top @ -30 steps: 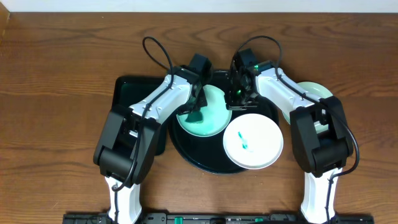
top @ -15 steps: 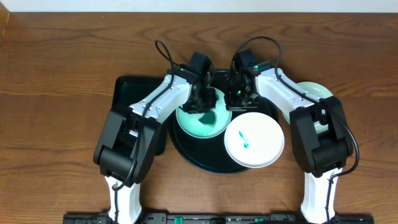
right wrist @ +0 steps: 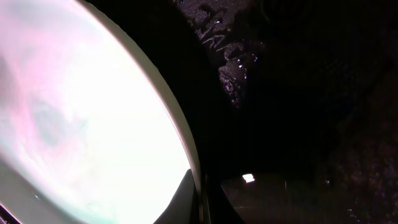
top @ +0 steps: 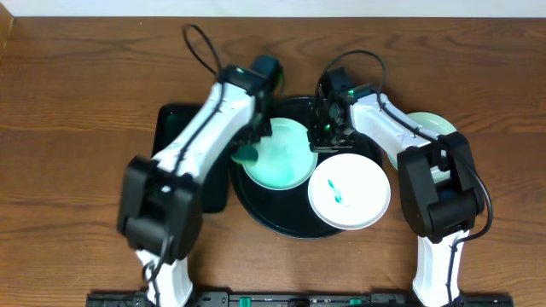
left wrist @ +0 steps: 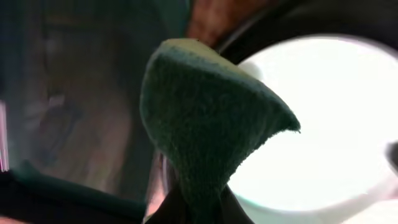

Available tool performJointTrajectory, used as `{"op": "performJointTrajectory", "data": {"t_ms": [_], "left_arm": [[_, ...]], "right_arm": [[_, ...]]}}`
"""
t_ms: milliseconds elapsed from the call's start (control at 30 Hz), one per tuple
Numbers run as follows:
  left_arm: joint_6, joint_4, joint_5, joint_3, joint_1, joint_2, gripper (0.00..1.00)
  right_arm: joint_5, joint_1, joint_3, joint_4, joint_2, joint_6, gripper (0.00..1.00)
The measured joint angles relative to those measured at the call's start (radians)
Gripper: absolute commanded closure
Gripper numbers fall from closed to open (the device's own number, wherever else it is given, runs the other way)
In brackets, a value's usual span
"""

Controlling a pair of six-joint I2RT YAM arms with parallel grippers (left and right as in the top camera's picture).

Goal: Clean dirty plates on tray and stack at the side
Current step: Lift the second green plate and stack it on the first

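Note:
The round black tray (top: 256, 209) holds two white plates. The rear plate (top: 281, 158) is smeared teal all over. The front plate (top: 354, 200) has a small teal mark in its middle. A third plate (top: 431, 128) lies on the table at the right, partly under the right arm. My left gripper (top: 250, 152) is shut on a dark green sponge (left wrist: 211, 124) at the left edge of the smeared plate (left wrist: 329, 124). My right gripper (top: 327, 135) is shut on that plate's right rim (right wrist: 202, 199); the plate (right wrist: 81, 124) fills the left of the right wrist view.
A smaller rectangular black tray (top: 179, 128) lies left of the round tray, partly under the left arm. The round tray's wet black floor (right wrist: 298, 93) shows in the right wrist view. Brown wooden table (top: 77, 128) surrounds everything.
My left arm has carried the sponge from the middle of the smeared plate to its left edge. The right gripper has stayed on the rim.

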State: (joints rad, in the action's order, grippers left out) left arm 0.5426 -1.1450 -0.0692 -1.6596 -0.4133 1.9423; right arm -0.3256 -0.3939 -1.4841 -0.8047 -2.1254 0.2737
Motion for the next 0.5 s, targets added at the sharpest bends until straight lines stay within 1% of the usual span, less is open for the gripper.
{"op": "performJointTrajectory", "data": {"t_ms": [100, 233, 333, 500], "left_arm": [[-0.019, -0.065, 0.005, -0.033, 0.033, -0.085, 0.93], [-0.043, -0.143, 0.007, -0.045, 0.135, -0.219, 0.93], [-0.058, -0.164, 0.007, -0.047, 0.209, -0.237, 0.93], [-0.072, -0.167, 0.006, -0.045, 0.307, -0.228, 0.93]], "right_arm": [[0.000, 0.000, 0.000, -0.008, 0.000, 0.000, 0.99], [0.015, -0.001, -0.008, -0.040, 0.000, 0.000, 0.99], [0.064, -0.016, -0.027, -0.074, 0.000, 0.000, 0.99], [0.212, -0.073, -0.042, -0.099, 0.043, -0.003, 0.99]]}}
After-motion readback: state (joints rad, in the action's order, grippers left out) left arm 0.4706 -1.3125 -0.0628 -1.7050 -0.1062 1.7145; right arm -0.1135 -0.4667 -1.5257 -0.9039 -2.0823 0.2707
